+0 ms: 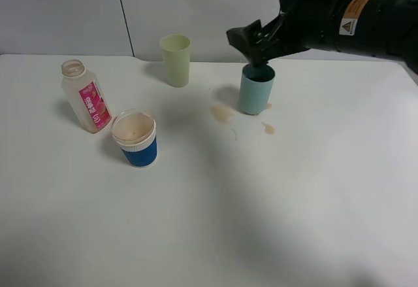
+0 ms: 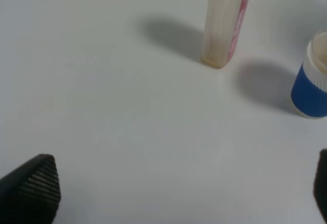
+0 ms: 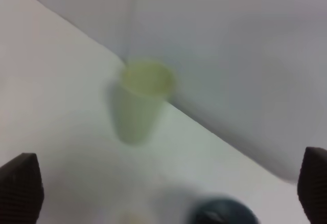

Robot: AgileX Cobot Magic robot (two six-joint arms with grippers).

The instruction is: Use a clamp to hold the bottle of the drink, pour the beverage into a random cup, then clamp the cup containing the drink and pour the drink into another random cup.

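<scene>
Right arm hovering over teal tumbler.
You are holding both grippers, right and left, spread wide, gripping nothing.

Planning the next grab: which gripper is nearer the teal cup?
Right. The right gripper hangs open just above the teal cup; the left gripper, also open, is over bare table near the bottle.

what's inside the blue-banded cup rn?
The blue-banded cup stands upright, open top. Its inside shows only a brownish stain on the walls and bottom; no clear pool of drink. The left wrist view catches just its side, so nothing more from there.
</scene>
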